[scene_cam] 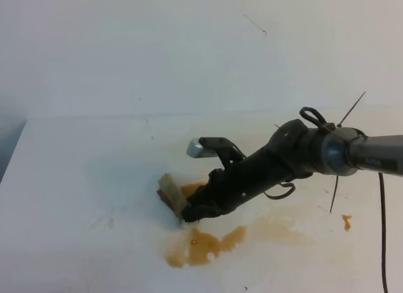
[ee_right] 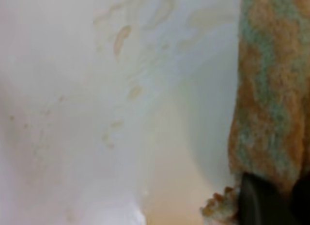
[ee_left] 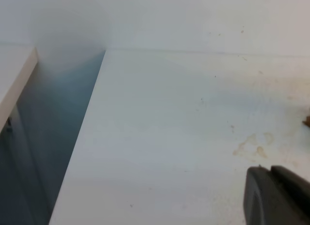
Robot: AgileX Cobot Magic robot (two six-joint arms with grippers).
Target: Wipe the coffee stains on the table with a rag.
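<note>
The rag point(scene_cam: 169, 191), a tan, brown-stained wad with a whitish end, lay with its long axis running up-left to lower-right on the desk point(scene_cam: 75, 179), clamped in the right end effector point(scene_cam: 184, 211), just above the orange-brown coffee stains point(scene_cam: 204, 245).

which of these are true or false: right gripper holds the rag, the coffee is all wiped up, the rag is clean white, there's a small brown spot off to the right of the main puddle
1. The right gripper holds the rag. True.
2. The coffee is all wiped up. False: the coffee stains form an orange-brown blotch on the table, in front of the gripper.
3. The rag is clean white. False: it is tan with brown staining.
4. A small brown spot lies to the right of the main blotch. True.
</note>
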